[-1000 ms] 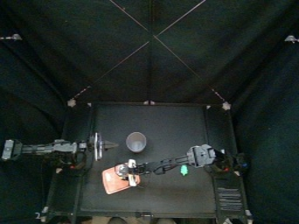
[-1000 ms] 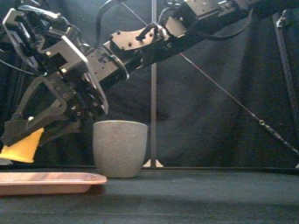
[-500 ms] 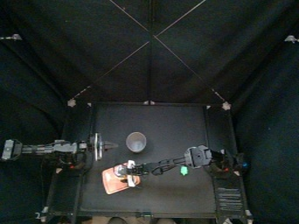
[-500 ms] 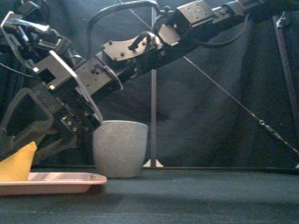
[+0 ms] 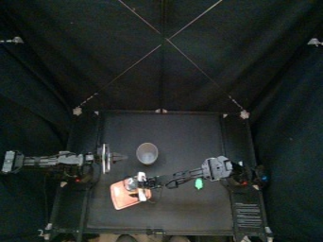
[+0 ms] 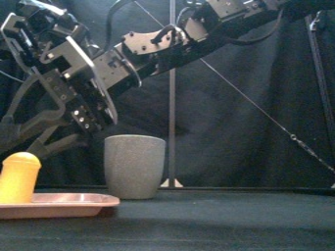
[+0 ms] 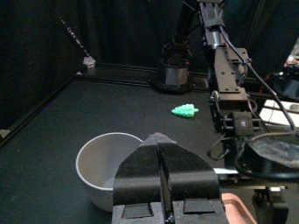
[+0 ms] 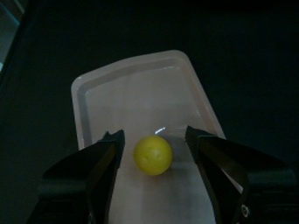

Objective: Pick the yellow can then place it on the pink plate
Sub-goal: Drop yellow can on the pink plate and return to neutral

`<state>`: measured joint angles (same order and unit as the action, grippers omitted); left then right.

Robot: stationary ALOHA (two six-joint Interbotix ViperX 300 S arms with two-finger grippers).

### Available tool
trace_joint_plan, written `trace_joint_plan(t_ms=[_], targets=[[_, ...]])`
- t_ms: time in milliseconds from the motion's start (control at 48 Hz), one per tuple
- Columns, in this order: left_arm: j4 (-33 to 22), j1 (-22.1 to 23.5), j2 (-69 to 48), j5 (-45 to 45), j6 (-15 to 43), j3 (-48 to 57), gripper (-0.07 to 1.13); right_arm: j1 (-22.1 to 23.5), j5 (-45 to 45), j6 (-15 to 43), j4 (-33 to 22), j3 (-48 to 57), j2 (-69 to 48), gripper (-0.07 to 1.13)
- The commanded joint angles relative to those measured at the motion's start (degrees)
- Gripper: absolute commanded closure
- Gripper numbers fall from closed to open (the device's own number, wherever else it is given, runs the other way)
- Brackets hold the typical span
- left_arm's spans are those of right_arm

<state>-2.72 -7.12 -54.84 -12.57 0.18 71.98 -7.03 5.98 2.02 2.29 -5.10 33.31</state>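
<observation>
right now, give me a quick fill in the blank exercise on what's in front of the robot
The yellow can stands upright on the ____ tray.
The right gripper hangs over the can with its jaws ____.
The left gripper, at rest on the left side, has its jaws ____.
The small toy lying beside the right arm is ____ in colour.
Missing words: pink; open; shut; green.
</observation>
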Motion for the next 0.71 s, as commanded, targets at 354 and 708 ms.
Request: trace_joint_plan(t_ms=[354, 708], targets=[[-0.18, 0.18, 0.26, -0.18, -0.18, -0.62, 1.09, 3.6, -22.76, -0.18, 0.62, 22.94, -20.92, 0.14], [-0.18, -0.18, 0.18, -0.18, -0.18, -0.44, 1.09, 7.38, -36.47, -0.79, 0.7, 45.97, -39.29, 0.14]])
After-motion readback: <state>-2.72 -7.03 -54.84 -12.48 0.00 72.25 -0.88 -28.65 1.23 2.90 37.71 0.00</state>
